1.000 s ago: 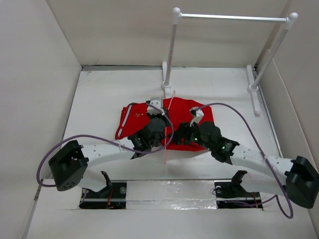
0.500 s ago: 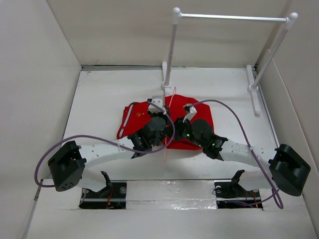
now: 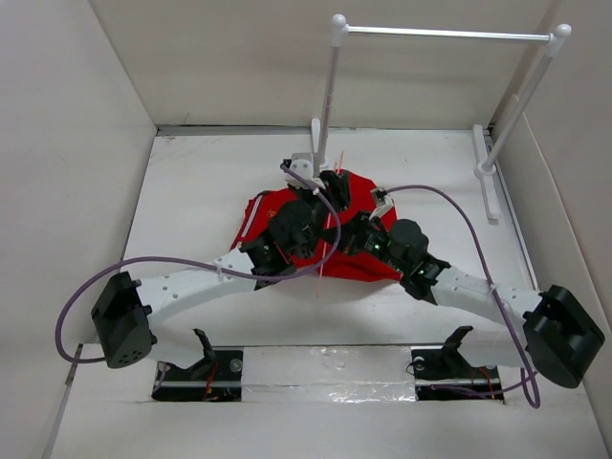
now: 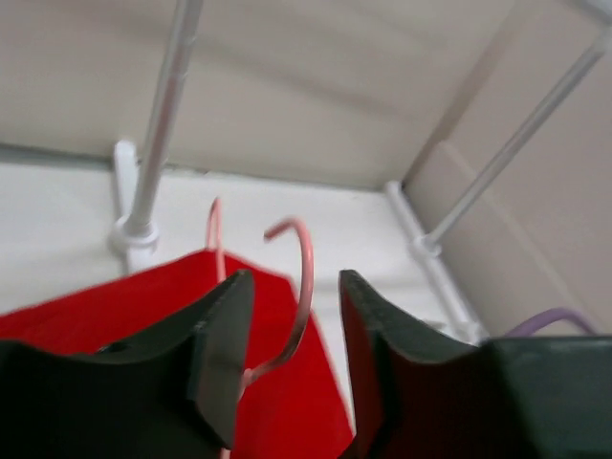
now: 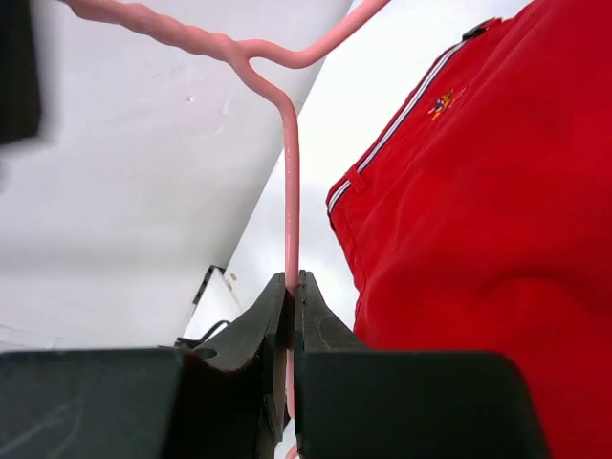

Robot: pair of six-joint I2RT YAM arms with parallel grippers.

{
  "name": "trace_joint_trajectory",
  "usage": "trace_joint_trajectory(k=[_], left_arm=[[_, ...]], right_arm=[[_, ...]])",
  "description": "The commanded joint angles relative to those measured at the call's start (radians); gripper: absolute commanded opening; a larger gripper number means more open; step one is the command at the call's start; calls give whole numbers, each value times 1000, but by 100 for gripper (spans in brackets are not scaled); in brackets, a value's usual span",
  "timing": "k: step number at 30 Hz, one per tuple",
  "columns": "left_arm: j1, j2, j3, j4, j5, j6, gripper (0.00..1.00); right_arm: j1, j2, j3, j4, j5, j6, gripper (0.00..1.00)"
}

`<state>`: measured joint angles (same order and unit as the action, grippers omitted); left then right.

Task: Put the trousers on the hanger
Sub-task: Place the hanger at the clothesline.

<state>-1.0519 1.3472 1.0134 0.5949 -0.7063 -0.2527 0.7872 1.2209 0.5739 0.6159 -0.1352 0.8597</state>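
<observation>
The bright red trousers (image 3: 361,194) (thin white stripe trim by the waistband) hang over the hanger, held up above the table (image 3: 191,191), near the rack (image 3: 330,96). The right gripper (image 5: 293,283) is clenched on the pale pink wire hanger (image 5: 290,182). The left gripper (image 4: 295,282) stands released, with the hanger's hook showing between its jaws.

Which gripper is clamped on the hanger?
The right gripper: its jaws are shut on the hanger wire. The left gripper stands open, gripping nothing.
</observation>
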Motion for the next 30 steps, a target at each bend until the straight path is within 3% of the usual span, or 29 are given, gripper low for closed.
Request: trace_joint_trajectory(k=[1,3,8,18,22,27,30], left_arm=[[27,-42,93,69,125,-26,42],[43,-55,91,66,178,-51,51],[52,-80,102,65,229,-37,55],[52,-201,56,97,171,-5,55],[73,-237,-31,95,160,-45,52],[98,-250,-113,63,191,-120,50],[98,-244,-147,36,194,-134,49]], right_arm=[[-45,-86,18,98,-102,22,0],[-68,-131,21,72,-107,33,0],[-170,-179,46,44,-156,59,0],[-385,-179,147,122,-296,150,0],[-486,-178,211,131,-339,159,0],[-611,-167,351,-16,-320,91,0],[-693,-120,429,-22,-349,91,0]])
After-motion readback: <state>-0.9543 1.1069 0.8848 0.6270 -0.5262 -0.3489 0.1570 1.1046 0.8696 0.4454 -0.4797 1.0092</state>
